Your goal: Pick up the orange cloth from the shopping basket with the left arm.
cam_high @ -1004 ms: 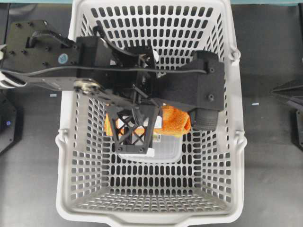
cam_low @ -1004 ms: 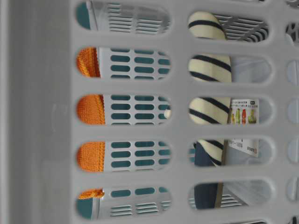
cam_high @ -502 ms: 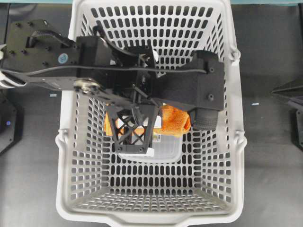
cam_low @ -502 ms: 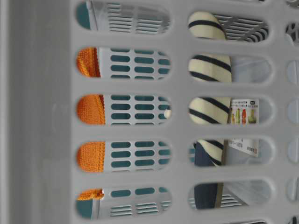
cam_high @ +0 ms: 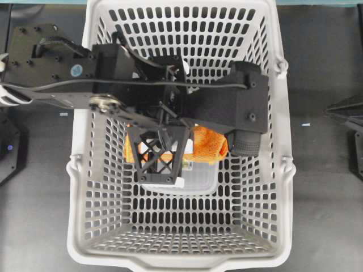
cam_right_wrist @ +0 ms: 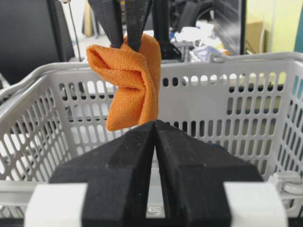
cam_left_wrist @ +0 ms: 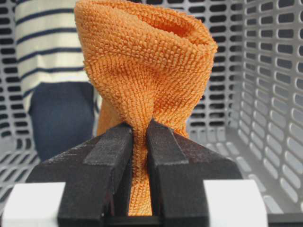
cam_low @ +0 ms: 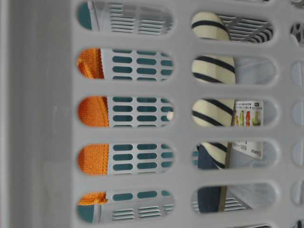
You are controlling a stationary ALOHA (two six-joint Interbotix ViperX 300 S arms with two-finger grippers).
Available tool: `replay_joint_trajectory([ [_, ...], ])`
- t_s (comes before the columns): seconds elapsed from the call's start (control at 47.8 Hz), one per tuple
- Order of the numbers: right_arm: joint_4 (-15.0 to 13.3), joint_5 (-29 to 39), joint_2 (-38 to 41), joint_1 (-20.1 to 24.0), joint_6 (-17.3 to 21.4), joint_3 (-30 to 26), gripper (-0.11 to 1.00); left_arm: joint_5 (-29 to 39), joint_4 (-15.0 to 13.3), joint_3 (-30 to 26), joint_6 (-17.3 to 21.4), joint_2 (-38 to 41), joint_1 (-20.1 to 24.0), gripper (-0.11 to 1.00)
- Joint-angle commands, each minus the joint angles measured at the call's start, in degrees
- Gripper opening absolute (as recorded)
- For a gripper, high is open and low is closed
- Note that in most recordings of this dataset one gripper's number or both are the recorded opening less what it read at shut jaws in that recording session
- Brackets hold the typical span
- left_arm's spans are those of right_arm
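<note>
My left gripper (cam_left_wrist: 140,130) is shut on the orange cloth (cam_left_wrist: 142,66), pinching a bunched fold between its black fingers. The cloth hangs from the jaws inside the light-grey shopping basket (cam_high: 187,263). In the right wrist view the cloth (cam_right_wrist: 130,80) dangles from the left fingers (cam_right_wrist: 113,23) at about rim height. From overhead the cloth (cam_high: 209,144) shows beside the lattice finger (cam_high: 160,157) under the left arm. In the table-level view it (cam_low: 93,111) shows through the wall slots. My right gripper (cam_right_wrist: 155,125) is shut and empty, outside the basket.
A cream-and-navy striped slipper (cam_left_wrist: 47,42) lies on the basket floor behind the cloth and also shows in the table-level view (cam_low: 213,71). A labelled clear packet (cam_high: 199,177) lies beneath the gripper. The basket walls (cam_left_wrist: 270,71) surround the left gripper. The right arm (cam_high: 347,107) rests at the right edge.
The cloth has shifted very slightly, seen through the slots in the table-level view. The right arm has not moved.
</note>
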Motion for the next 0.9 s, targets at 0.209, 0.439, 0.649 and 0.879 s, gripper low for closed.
replay_joint_trajectory([
  [0.209,0.1,-0.4,0.2,0.7,0.1,-0.5,0.0,-0.2,0.2,-0.4,-0.1,-0.7,0.0,0.06],
  [0.439,0.1,-0.4,0.2,0.9,0.1,-0.4,0.0,-0.2,0.2,0.3,0.4,-0.7,-0.1,0.06],
  [0.649,0.2,-0.4,0.2,1.1,0.1,-0.4,0.0,-0.2,0.2,0.6,0.4,-0.7,0.0,0.06],
  [0.879,0.1,-0.7,0.2,1.1,0.1,-0.4,0.0,-0.1,0.2,1.3,0.4,-0.8,0.0,0.06],
])
